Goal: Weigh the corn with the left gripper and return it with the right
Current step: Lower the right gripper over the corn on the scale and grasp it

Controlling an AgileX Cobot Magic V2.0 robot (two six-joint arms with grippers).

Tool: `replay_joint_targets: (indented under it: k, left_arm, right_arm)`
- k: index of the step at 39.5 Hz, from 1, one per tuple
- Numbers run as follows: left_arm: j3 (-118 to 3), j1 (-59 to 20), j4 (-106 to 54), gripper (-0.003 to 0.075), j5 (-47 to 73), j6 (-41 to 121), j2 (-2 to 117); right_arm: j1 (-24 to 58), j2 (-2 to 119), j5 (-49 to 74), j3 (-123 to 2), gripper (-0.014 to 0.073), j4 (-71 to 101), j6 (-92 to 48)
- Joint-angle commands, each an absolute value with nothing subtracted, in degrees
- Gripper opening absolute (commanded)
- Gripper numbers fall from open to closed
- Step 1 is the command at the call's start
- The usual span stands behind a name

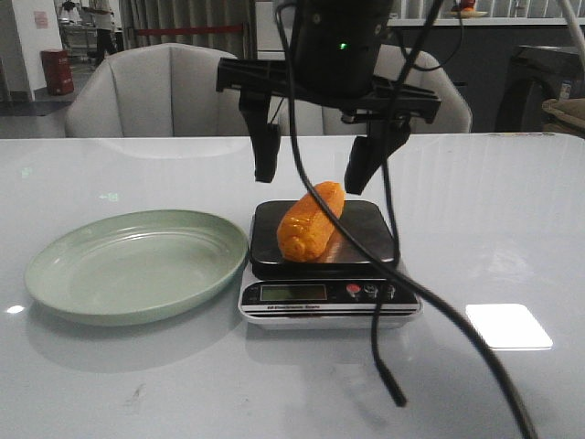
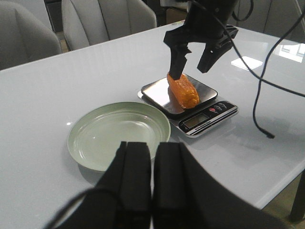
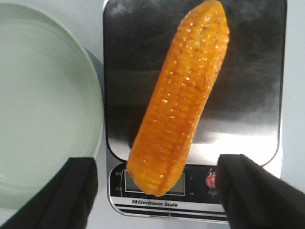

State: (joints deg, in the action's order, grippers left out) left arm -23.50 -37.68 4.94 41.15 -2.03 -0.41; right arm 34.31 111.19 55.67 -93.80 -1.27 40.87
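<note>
The corn (image 1: 312,222) lies on the scale (image 1: 329,291), right of the green plate (image 1: 64,274) on the tabletop (image 1: 512,229). My right gripper (image 1: 318,169) hangs above it, jaws spread wide and empty. My left gripper (image 2: 152,171) is held high, back from the plate, jaws closed on nothing.

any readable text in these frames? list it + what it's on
"Electronic Scale": front panel of the scale, below the display, right wrist view.
Scale display: partly hidden by the corn; no digits readable.
Small marks beside the scale's red button: too small to read.
Front and left wrist views: panel text too blurred to read.
Plate: no text.
</note>
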Motion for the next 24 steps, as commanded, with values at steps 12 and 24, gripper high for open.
replay_joint_targets:
  k: [12, 24]
  left_arm:
    - [-24.8, -37.7, 5.1, 0.0113, 37.0, -2.0, -1.0]
    - [-24.8, -37.8, 5.1, 0.0113, 36.7, -2.0, -1.0]
  right_arm:
    - [34.3, 114.5, 56.6, -97.2, 0.0438, -2.7, 46.5]
    - [35.4, 114.8, 56.1, -101.6, 0.0205, -1.9, 45.2]
